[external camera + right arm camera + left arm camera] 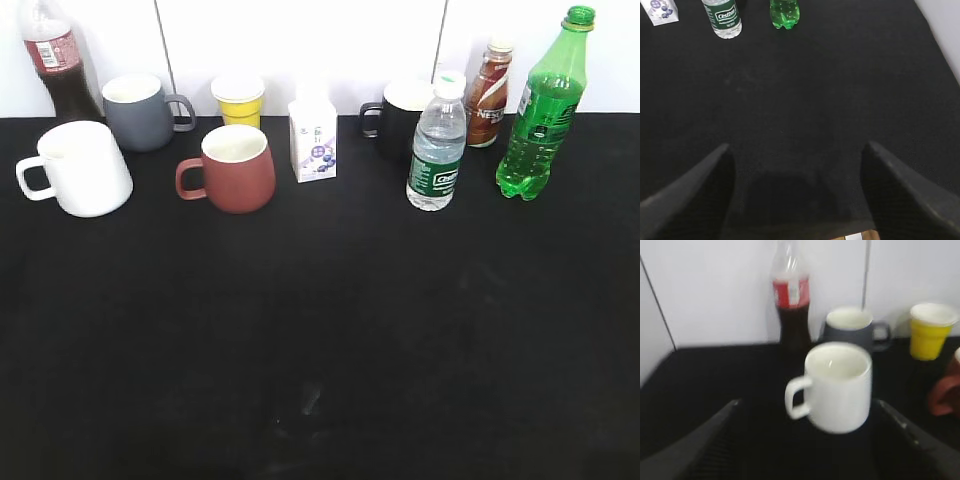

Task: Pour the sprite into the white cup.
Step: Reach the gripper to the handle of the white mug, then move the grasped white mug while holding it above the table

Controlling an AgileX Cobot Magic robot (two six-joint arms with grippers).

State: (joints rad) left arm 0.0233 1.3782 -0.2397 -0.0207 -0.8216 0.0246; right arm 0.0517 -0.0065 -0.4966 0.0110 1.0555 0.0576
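Stood upright at the far right of the black tabletop [320, 350], at roughly 2 o'clock in the exterior view: the sprite [543, 108], cap on, just right of a water bottle [437, 142] and a brown bottle [488, 94]. Sat at about 10 o'clock, far left: the white cup [80, 167], handle turned left, near a grey mug [140, 111] and a cola bottle [56, 60] behind it (a red-brown mug [236, 168] to its right). Gaped wide and held nothing: the left claw [805, 440], with the cup just ahead between its fingers [695, 445]. Likewise spread and empty: the right claw [797, 195], over bare tabletop, sprite well off at 12 o'clock.
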